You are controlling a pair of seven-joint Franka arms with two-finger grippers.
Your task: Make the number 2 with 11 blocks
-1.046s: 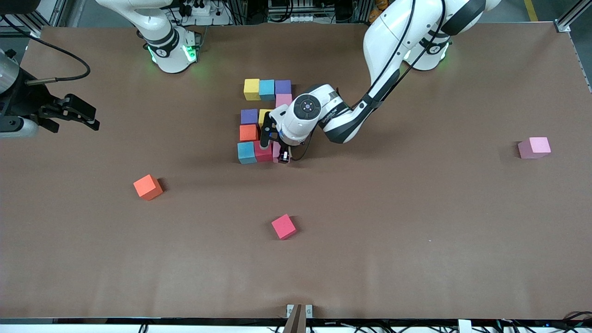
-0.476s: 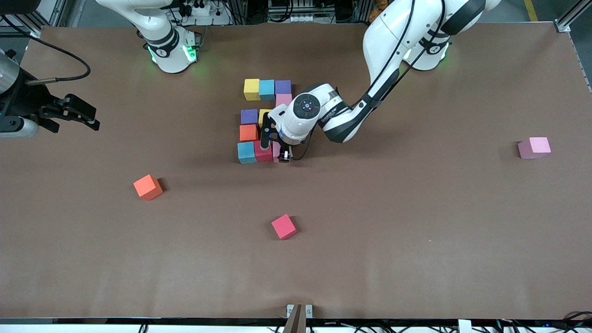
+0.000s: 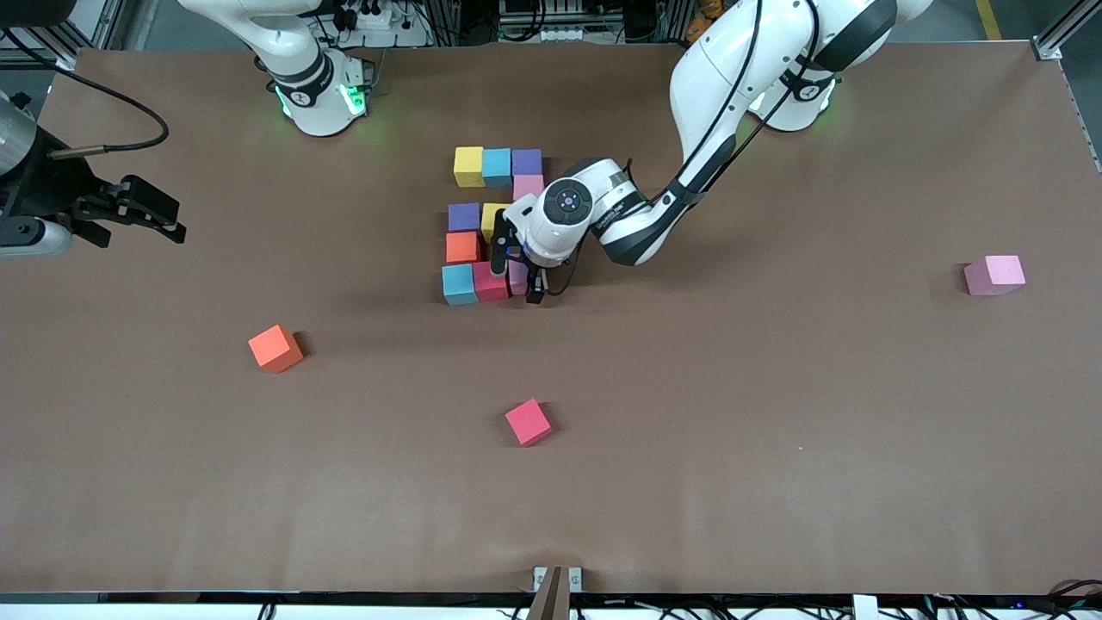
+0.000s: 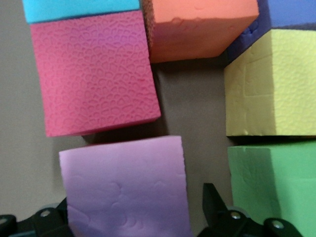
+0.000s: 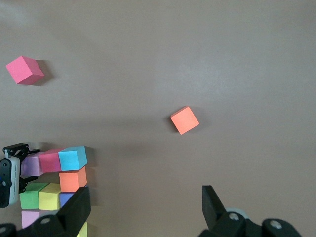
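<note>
Left pincer (image 3: 515, 274) newly open; no readable writing.

A plain brown table (image 3: 775, 430); what may be a small metal bracket (image 3: 556, 579) sits at its nearest edge.

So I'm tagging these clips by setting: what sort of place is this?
Probably a robotics lab: two robot arms bolted to a brown table, foam blocks laid out on it, and an aluminium frame and cables along the table's edge.

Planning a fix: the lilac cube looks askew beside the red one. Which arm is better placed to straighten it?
Left: the left tool stands open around the lilac cube; the right tool waits at its own table end.
</note>
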